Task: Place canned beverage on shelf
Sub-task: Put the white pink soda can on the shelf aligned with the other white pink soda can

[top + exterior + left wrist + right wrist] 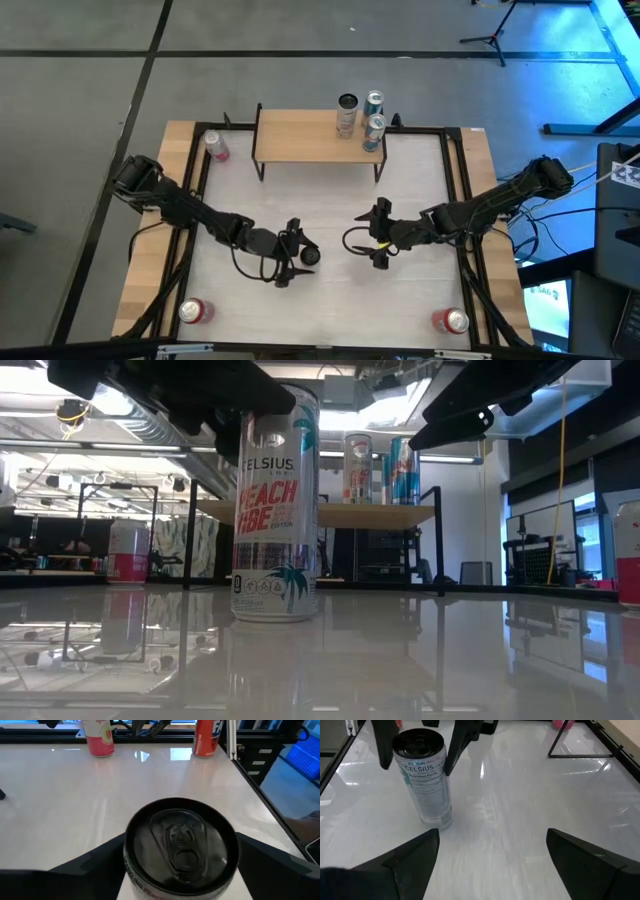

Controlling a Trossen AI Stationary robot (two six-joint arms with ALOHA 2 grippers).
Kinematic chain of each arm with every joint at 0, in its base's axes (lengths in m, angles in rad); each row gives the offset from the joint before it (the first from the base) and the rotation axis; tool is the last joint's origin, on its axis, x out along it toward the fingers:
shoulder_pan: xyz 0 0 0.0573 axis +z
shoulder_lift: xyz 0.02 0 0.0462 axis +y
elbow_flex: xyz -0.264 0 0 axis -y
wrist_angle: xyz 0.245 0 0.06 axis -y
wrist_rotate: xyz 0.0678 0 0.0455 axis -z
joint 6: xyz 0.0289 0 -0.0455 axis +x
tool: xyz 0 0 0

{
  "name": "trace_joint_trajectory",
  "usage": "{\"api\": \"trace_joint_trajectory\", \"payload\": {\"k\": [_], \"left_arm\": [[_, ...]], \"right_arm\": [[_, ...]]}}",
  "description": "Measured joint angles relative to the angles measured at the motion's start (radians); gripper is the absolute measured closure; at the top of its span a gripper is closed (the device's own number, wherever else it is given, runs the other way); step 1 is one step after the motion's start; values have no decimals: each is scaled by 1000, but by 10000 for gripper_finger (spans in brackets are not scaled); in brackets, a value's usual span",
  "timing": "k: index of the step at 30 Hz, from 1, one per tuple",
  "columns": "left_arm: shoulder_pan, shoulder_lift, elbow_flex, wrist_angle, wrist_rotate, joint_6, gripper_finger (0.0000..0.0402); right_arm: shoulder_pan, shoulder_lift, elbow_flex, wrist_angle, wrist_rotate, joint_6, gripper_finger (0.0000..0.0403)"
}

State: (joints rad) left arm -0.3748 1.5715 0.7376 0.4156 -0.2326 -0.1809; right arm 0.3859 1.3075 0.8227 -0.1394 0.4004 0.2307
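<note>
While the left pincer (297, 262) stands spread around the Celsius can (309, 256), its fingers (90, 865) flank the can's sides, with no visible squeeze on it. This can stands upright on the worktop (330, 310), long axis vertical, directly between those fingers. From this pincer, the shelf (300, 140) lies well beyond the can, toward the far edge, already carrying three cans (362, 116). Facing it nearby, the right pincer (379, 238) hangs fully spread and empty, so the left arm is judged the one to lift.
</note>
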Motion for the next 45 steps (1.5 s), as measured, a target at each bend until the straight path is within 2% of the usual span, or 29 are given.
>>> {"api": "trace_joint_trajectory", "payload": {"k": [8,14,24,32,40,45], "left_arm": [[0,0,0,0,-1,22,168],[1,-9,62,-73,19,63,168],[69,-73,378,-427,11,286,153],[244,-81,596,-568,33,473,153],[511,-80,640,-532,259,485,152],[650,-67,642,-496,364,469,152]], "right_arm": [[0,0,0,2,0,-3,40],[0,0,0,3,0,-3,40],[0,0,1,7,0,-44,40],[0,-1,1,2,8,-116,40],[0,-1,1,3,20,-214,40],[0,-1,1,4,85,-237,40]]}}
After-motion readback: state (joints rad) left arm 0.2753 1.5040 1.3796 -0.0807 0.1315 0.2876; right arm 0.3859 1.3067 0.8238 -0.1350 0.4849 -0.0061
